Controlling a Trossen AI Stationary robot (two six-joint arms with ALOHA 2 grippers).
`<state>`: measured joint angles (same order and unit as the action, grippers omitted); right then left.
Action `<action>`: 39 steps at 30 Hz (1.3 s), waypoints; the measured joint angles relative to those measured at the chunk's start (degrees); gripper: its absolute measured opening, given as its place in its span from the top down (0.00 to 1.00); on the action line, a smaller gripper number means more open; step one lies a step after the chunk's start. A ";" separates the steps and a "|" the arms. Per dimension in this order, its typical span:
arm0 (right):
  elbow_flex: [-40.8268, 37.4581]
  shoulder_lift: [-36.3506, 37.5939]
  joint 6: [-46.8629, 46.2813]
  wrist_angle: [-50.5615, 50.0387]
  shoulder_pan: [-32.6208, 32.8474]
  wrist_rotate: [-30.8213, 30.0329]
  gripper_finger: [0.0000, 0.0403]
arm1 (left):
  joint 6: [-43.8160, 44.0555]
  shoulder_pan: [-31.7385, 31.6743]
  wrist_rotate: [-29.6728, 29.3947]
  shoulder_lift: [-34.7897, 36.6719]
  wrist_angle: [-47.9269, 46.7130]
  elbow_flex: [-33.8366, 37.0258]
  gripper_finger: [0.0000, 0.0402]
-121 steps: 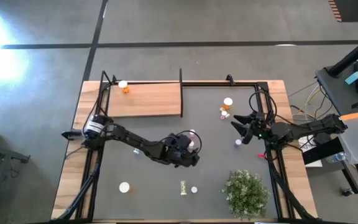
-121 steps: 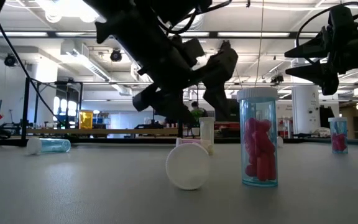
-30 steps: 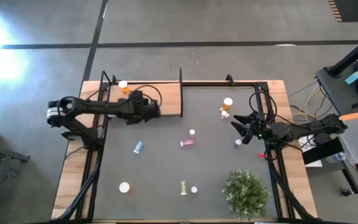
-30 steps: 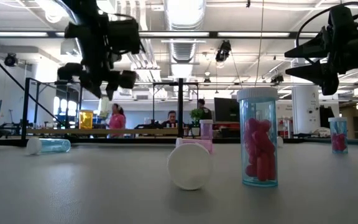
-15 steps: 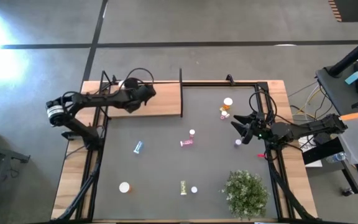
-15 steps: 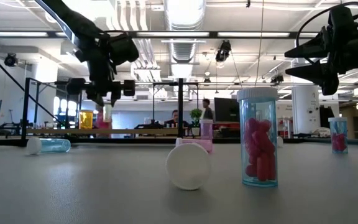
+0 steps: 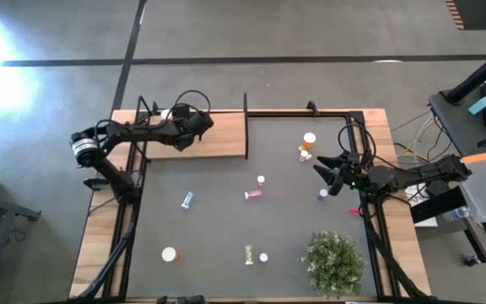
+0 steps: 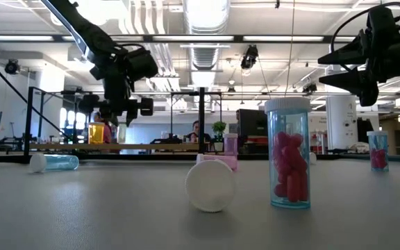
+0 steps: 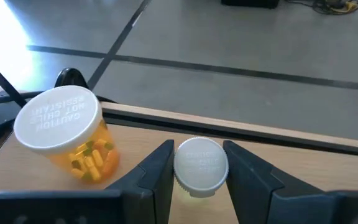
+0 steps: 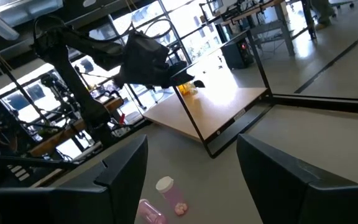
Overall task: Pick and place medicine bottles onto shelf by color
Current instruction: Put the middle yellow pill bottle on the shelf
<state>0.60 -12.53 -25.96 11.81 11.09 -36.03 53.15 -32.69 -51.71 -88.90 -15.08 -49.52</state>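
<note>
The shelf (image 7: 218,139) is a light wooden board at the table's far left, with a black post (image 7: 245,127) at its right edge. An orange medicine bottle (image 9: 64,140) with a white cap stands on its far left corner. My left gripper (image 7: 188,127) hangs over the shelf right beside it, shut on a small white-capped bottle (image 9: 201,165) whose body the cap hides. My right gripper (image 7: 323,173) waits open at the table's right side, with nothing between its fingers (image 10: 123,168). Other bottles stand or lie on the dark mat. My left gripper pinches the small bottle between its two fingers (image 9: 160,168), one on each side just under the white cap (image 9: 201,163). The fingers slant down toward the table's far edge. The cap faces up toward the wrist. Whether the bottle's bottom touches the shelf, I cannot tell.
On the mat lie a blue bottle (image 7: 188,200) and a pink one (image 7: 253,194); a yellow-green one (image 7: 249,253) and an orange one (image 7: 169,253) are near the front edge. A large orange bottle (image 7: 310,139) stands at the far right. A bushy plant (image 7: 334,262) fills the near right corner.
My left gripper has carried the small bottle from the mat's middle toward the table's far edge and the orange bottle, rising a little and turning. It has closed on the bottle.
</note>
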 joint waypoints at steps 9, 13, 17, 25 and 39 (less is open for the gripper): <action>0.00 0.00 0.00 0.00 0.01 0.00 0.41 | 0.04 -0.88 0.33 0.00 1.12 0.19 0.73; 0.00 0.00 -0.01 -0.01 0.02 0.02 0.41 | 0.07 -1.07 0.45 0.00 1.15 0.20 0.73; 0.00 0.00 0.00 -0.02 0.02 0.00 0.41 | 0.05 -1.07 0.69 0.00 1.15 0.26 0.73; 0.00 0.00 -0.02 0.00 0.02 0.00 0.41 | 0.02 -1.07 0.71 0.00 1.13 0.28 0.73; 0.00 0.00 -0.01 0.00 0.01 0.00 0.41 | 0.02 -1.02 0.82 0.00 1.15 0.31 0.73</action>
<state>0.60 -12.53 -25.97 11.81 11.10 -36.03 53.17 -33.71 -50.89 -88.90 -13.93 -49.21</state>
